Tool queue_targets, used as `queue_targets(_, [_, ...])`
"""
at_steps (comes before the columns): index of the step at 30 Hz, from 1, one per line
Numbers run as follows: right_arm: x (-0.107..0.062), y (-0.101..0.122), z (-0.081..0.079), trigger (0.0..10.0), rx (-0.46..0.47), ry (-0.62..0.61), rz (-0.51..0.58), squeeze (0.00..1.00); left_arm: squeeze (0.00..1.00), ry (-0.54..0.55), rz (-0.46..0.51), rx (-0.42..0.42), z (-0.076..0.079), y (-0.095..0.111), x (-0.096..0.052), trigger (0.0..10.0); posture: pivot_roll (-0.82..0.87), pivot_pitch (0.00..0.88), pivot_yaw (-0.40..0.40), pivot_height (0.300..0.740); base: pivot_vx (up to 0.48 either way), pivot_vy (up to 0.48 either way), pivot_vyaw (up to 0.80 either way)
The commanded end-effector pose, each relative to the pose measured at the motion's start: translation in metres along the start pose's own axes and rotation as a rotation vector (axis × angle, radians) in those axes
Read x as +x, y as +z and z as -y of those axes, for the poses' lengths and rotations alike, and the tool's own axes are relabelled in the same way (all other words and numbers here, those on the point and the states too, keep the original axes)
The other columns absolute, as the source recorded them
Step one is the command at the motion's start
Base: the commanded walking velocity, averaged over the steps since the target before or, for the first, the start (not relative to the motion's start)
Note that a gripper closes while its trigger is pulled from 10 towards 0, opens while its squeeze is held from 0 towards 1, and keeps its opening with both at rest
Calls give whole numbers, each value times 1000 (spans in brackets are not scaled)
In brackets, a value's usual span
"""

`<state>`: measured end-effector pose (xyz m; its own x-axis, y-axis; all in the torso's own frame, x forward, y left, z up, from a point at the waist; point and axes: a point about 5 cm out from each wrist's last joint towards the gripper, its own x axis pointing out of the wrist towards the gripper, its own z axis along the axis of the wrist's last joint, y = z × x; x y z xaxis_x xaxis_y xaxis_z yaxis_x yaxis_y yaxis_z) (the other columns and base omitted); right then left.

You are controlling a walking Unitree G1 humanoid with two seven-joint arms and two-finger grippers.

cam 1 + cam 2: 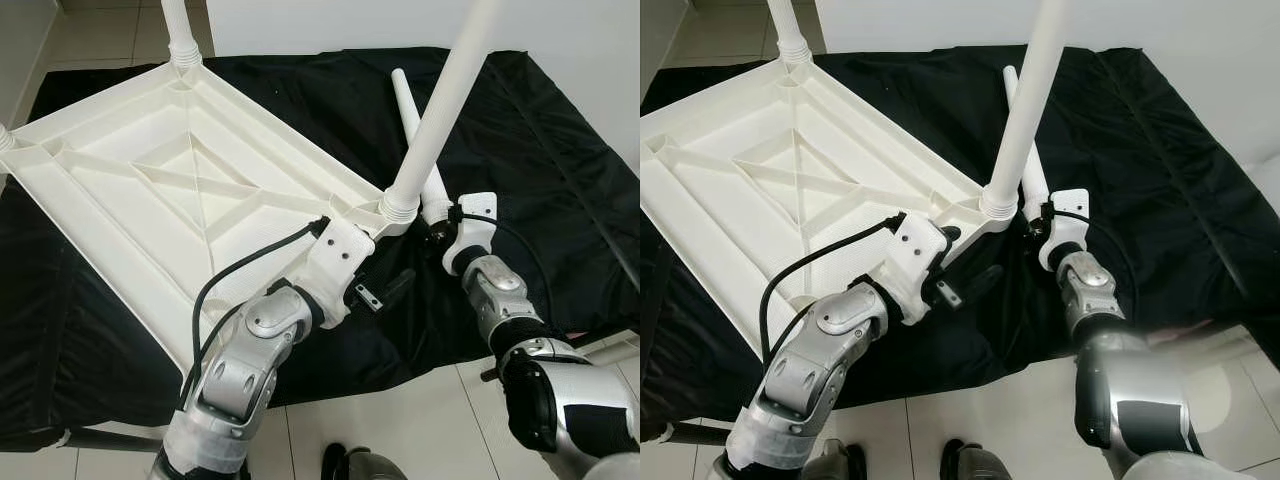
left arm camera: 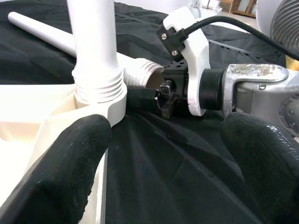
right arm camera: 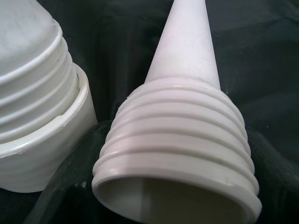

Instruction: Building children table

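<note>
1. A black cloth (image 1: pixel 520 130) covers the surface in front of me; pale floor tiles (image 1: pixel 420 420) show past its near edge, and a white wall (image 1: pixel 560 30) runs behind it.
2. The white plastic table top (image 1: pixel 180 180) lies upside down on the cloth with its ribbed underside facing up, set at an angle to the cloth's edges.
3. Table legs stand screwed into its corners: the nearest leg (image 1: pixel 440 110) rises from the right-hand corner, and another leg (image 1: pixel 178 30) stands at the far corner.
4. My left gripper (image 2: pixel 159 154) sits at that right-hand corner, its fingers (image 2: pixel 65 163) spread apart and grasping nothing, one resting against the table top's edge below the socket.
5. My right gripper (image 1: pixel 440 225) is just beside the same corner, clenched on the threaded end of a loose leg (image 3: pixel 187 130), which lies on the cloth pointing away from me.
6. To the right of the loose leg the cloth lies bare up to its far edge.
</note>
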<state>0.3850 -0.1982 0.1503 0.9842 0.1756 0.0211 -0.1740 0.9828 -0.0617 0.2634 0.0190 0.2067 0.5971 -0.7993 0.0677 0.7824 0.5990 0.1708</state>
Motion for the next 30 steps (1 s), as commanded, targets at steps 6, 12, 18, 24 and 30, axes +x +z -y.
queue_targets(6, [-13, -38, -16, 0, 58, -50, -86, 0, 0, 70, 9, 12, -6, -1, 6, 10000, 110, 142, -35, 740, 0, 0, 0])
queue_targets(12, [-16, -37, -15, 9451, 47, -127, -30, 0, 0, 65, 19, 19, -9, 1, 9, 10000, 88, 106, -29, 740, 0, 0, 0])
queue_targets(18, [-20, -26, -15, 10000, 35, -194, 101, 0, 0, 48, 38, 10, -16, 2, 10, 10000, 44, 58, -15, 740, 0, 0, 0])
queue_targets(24, [-24, -22, -17, 0, 12, -203, 164, 0, 0, 45, 50, 4, -20, 3, 10, 10000, 37, 42, -8, 740, 0, 0, 0])
queue_targets(30, [-28, -13, -14, 10000, -31, -269, 235, 0, 0, 43, 78, -17, -24, 6, 11, 10000, 26, 30, 0, 740, 0, 0, 0])
